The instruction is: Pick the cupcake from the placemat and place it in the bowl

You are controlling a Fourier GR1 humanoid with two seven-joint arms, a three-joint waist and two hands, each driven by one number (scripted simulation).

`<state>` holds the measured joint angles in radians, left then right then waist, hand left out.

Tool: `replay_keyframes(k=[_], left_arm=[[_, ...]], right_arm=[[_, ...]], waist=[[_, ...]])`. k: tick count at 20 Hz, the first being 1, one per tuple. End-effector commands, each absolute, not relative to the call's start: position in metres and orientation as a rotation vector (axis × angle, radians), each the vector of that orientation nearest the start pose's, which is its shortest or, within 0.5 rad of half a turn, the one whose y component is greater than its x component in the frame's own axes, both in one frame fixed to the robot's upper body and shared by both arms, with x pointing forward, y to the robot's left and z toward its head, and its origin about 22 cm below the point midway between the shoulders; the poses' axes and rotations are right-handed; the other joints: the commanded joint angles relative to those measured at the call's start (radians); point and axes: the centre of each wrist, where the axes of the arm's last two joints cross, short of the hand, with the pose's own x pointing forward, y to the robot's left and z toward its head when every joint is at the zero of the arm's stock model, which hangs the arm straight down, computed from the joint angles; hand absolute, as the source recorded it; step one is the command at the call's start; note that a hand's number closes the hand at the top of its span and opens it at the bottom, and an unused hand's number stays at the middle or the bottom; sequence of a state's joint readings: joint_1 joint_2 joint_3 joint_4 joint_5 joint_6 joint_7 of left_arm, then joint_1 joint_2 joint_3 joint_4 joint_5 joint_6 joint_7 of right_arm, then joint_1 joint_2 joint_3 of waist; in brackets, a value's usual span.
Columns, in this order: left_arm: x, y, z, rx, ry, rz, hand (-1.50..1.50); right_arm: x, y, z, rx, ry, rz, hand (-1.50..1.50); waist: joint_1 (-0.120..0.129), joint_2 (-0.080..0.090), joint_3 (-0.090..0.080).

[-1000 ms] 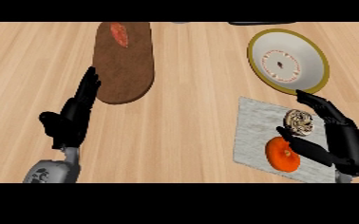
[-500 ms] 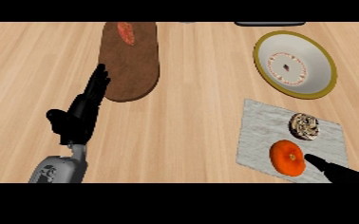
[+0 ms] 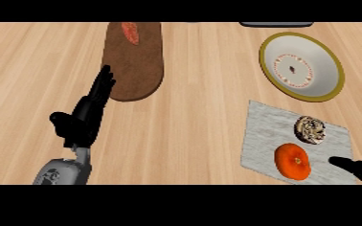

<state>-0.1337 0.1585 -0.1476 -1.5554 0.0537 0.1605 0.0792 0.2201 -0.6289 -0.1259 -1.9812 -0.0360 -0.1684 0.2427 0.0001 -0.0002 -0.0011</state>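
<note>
Two things lie on the grey placemat [image 3: 265, 139]: the cupcake [image 3: 311, 129], brown and white, towards the mat's far right part, and an orange fruit [image 3: 293, 161] just beside it on the near side, apart by a thin strip of mat. Seen from above, the cupcake looks slightly oval, its longer axis running roughly away from the robot; which way its top faces cannot be told for sure. Neither hand touches it.

Beyond the mat, apart from its far edge, stands the bowl [image 3: 302, 67], white inside with a yellow-olive rim and a small dark mark at its centre.

Right of the fruit, at the mat's near right corner, only a black tip of the right hand [image 3: 348, 165] shows; it is near the fruit without touching, and whether its fingers are spread or curled cannot be told.

Well left of the mat, the left hand [image 3: 86, 115] rests with fingers straight and together, pointing away, thumb out to the side, holding nothing. Its fingertips reach the near edge of a long brown board [image 3: 134, 72], which bears a red piece [image 3: 130, 32] at its far end.
</note>
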Motion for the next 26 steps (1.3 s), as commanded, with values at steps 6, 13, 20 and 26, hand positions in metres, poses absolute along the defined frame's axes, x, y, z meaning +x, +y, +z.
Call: replay_keyframes(k=[6, 13, 20, 26], left_arm=[[0.272, 0.214, 0.023, 0.051, -1.598, -0.113, 0.0], [0.252, 0.204, 0.022, 0.077, -1.611, -0.103, 0.0], [0.26, 0.217, 0.027, 0.068, -1.59, -0.104, 0.0], [0.272, 0.225, 0.031, 0.074, -1.59, -0.11, 0.0]], right_arm=[[0.204, -0.366, 0.107, -0.581, -1.257, 0.38, -1.5], [0.21, -0.37, 0.102, -0.519, -1.266, 0.39, -1.5], [0.18, -0.368, 0.082, -0.463, -1.33, 0.331, -1.5], [0.18, -0.349, 0.091, -0.41, -1.382, 0.298, -1.5]], waist=[[-0.002, 0.001, 0.001], [0.001, -0.001, 0.001], [-0.005, -0.001, 0.001], [-0.005, -0.001, 0.001]])
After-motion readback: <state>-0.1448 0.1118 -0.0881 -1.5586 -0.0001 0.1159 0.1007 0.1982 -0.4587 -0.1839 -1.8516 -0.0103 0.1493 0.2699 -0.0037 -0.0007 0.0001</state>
